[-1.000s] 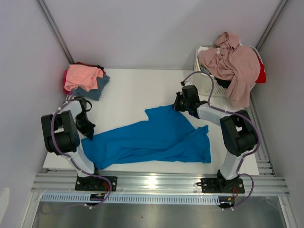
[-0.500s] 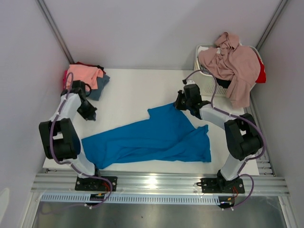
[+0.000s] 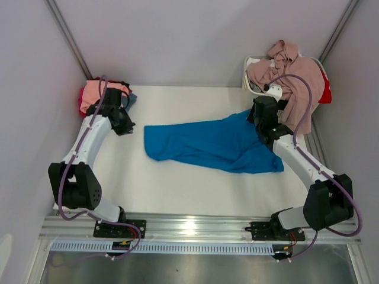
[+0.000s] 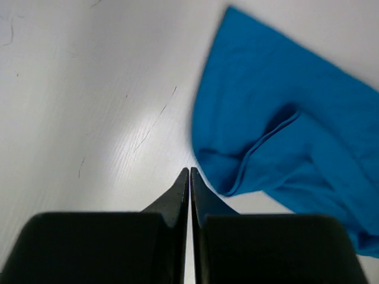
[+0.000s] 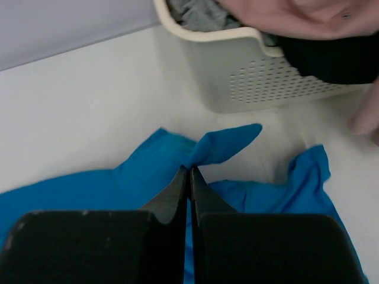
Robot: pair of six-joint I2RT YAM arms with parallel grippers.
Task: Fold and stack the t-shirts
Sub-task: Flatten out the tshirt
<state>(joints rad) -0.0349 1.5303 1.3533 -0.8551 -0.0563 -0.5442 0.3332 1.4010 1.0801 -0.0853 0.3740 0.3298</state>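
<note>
The bright blue t-shirt lies crumpled across the middle of the table. My right gripper is shut on a pinched fold of the shirt's far right edge, just in front of the basket. My left gripper is shut and empty beside the shirt's left end, its tips just short of the cloth edge. A stack with a salmon pink t-shirt on top sits at the back left. A dusty mauve-pink t-shirt hangs over the basket.
The white slatted basket stands at the back right, close behind my right gripper; it also shows in the right wrist view, holding black and grey cloth. Grey walls enclose the table on three sides.
My right gripper has dragged the blue t-shirt back and right toward the basket. My left gripper has moved from the shirt's near left end toward the back, beside the stack.
</note>
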